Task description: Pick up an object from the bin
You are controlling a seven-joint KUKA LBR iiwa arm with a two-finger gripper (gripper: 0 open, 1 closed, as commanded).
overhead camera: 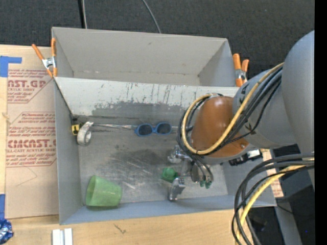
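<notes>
My gripper (177,173) hangs low over the bin's front right part, under the orange wrist cover. Its fingers stand apart, one fingertip (177,156) toward the back and the other (175,191) toward the front. A small dark green object (167,175) lies on the bin floor between the fingertips, slightly to their left. I cannot tell whether the fingers touch it. Another bit of green (206,184) shows just right of the gripper, partly hidden by it.
A light green plastic cup (102,192) lies on its side in the front left corner. Blue sunglasses (153,129) rest near the back wall, in the middle. A silver and yellow tape measure (83,132) sits at the left wall.
</notes>
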